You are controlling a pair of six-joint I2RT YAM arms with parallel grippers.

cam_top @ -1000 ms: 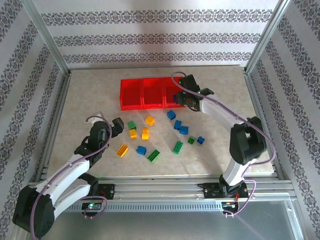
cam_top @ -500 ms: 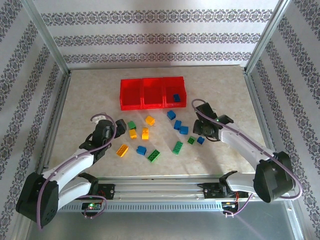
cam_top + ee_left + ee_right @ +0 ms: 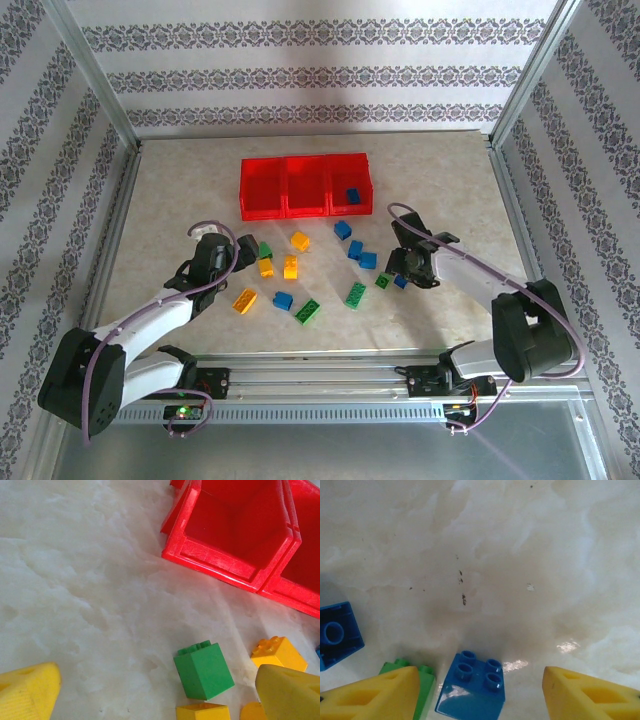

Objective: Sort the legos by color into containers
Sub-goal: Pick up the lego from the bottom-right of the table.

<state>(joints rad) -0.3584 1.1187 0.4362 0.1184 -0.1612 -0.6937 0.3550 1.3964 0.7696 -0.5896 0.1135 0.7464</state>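
Observation:
The containers [image 3: 300,187] are three joined red bins at the back; a blue brick [image 3: 353,195] lies in the right one. Loose blue, green and yellow legos lie scattered on the table in front of them. My left gripper [image 3: 245,250] is open, just left of a green brick [image 3: 264,250]. In the left wrist view that green brick [image 3: 204,670] lies on its side between the spread yellow fingers [image 3: 27,690], nearer the right one. My right gripper [image 3: 480,697] is open low over a blue brick [image 3: 472,685], with a green brick [image 3: 422,680] against its left finger.
Yellow bricks [image 3: 277,652] lie right beside the green one. A second blue brick [image 3: 337,632] sits to the left in the right wrist view. The left red bin [image 3: 235,530] stands just beyond the left gripper. Metal frame posts and patterned walls enclose the table [image 3: 180,190].
The right gripper left the right bin, where a blue brick now lies, swung down to the table by the blue and green bricks, and opened wider. The left gripper crept toward the green brick.

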